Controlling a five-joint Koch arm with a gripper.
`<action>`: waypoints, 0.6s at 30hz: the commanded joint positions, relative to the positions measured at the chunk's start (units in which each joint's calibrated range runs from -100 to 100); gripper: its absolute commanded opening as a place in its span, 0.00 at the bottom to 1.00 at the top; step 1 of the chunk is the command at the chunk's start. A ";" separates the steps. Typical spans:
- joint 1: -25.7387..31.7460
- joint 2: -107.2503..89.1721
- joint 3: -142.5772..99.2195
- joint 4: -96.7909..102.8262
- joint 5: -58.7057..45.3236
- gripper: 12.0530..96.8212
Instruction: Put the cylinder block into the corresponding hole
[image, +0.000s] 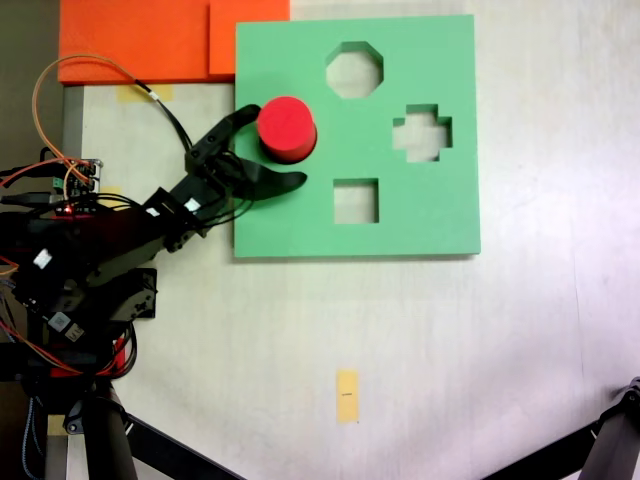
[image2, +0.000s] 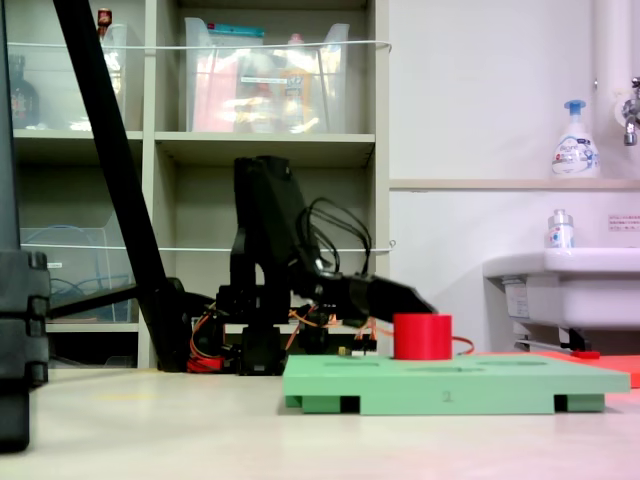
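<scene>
Gripper (image: 283, 146) jaws are spread wide around the red cylinder (image: 287, 128), without pressing it. On the green board (image: 420, 225) the cylinder is seen standing upright at about 10 o'clock, covering the round hole, its top well above the board.

A bright red cylinder block (image: 287, 128) stands on a mint green foam board (image: 400, 220), at about ten o'clock from the board's middle in a fixed view. The table (image: 450, 350) under the board's cutouts is off-white. The gripper (image: 281, 146) and arm are black, with orange and red wires (image: 60, 90) at nine o'clock. Orange foam sheets (image: 140, 40) lie at eleven o'clock. A small yellow tape strip (image: 347, 396) sits at six o'clock. In a fixed view, a white bottle with a blue pump (image2: 575, 140) appears at two o'clock.
</scene>
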 joint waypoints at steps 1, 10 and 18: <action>-0.63 -13.92 0.67 -8.65 -1.03 0.69; -7.72 -48.70 15.83 -44.28 -24.13 0.43; -22.47 -48.70 22.51 -42.55 -42.20 0.41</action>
